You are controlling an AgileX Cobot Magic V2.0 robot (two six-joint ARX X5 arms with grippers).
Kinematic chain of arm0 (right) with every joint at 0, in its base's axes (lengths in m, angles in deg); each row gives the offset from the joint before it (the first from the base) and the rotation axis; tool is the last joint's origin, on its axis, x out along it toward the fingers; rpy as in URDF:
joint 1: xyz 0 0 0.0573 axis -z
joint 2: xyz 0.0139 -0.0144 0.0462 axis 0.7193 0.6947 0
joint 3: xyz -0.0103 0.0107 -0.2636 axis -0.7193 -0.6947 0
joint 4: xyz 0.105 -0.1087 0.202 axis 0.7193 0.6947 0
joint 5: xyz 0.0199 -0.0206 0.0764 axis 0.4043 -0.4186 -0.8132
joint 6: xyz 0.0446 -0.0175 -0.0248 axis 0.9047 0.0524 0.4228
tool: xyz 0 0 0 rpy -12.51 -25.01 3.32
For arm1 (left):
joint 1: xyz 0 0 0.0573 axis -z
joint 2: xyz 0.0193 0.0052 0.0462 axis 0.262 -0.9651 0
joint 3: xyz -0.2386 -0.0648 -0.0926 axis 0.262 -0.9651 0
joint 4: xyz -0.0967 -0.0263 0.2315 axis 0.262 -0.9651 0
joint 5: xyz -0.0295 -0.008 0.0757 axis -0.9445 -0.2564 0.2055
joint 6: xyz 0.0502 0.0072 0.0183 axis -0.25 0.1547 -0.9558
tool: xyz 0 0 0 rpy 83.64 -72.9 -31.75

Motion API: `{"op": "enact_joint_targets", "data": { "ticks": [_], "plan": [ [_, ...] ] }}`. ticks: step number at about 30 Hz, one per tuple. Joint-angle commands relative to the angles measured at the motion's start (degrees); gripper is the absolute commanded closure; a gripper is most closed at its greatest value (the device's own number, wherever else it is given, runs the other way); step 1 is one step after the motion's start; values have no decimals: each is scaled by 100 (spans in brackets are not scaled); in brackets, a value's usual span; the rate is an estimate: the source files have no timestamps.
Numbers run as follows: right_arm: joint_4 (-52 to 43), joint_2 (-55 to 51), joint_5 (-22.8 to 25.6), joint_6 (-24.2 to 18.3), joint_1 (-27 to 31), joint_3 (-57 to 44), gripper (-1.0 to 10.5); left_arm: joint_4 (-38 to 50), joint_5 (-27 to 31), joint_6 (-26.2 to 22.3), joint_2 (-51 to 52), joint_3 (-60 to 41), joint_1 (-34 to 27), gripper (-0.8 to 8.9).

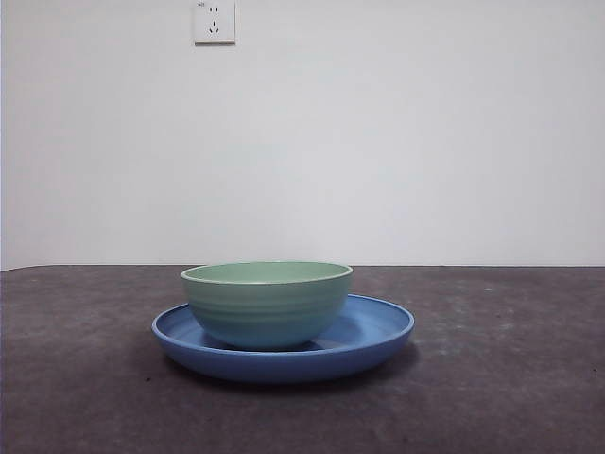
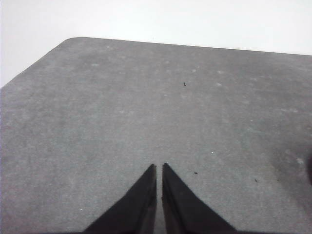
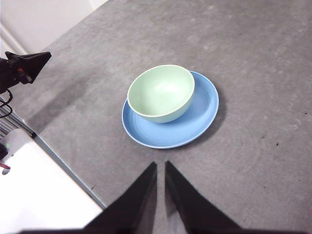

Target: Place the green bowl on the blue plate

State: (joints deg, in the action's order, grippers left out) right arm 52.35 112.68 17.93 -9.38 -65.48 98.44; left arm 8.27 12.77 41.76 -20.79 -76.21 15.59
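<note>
Right gripper (image 3: 161, 168) hangs above the table near the dishes, jaws together and holding nothing; left gripper (image 2: 159, 170) likewise closed over bare table (image 2: 146, 97). Green bowl (image 3: 162, 92) sits upright on the blue plate (image 3: 195, 122), off-center toward one rim, so placement looks done.

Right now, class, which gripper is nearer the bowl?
Right. The right gripper hangs above the table, looking down on the bowl. The left gripper sees only bare table.
</note>
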Motion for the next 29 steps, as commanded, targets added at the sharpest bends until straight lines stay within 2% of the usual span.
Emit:
{"op": "enact_joint_targets", "data": {
  "ticks": [1,9,29],
  "plan": [
    [-50,15,-4,15,-26,48,923,2,33,-31,7,-136,-7,794],
    [-50,15,-4,15,-26,48,923,219,31,-201,7,-225,-4,794],
    [-50,15,-4,15,-26,48,923,236,31,-153,7,-223,-2,794]
  ]
}}
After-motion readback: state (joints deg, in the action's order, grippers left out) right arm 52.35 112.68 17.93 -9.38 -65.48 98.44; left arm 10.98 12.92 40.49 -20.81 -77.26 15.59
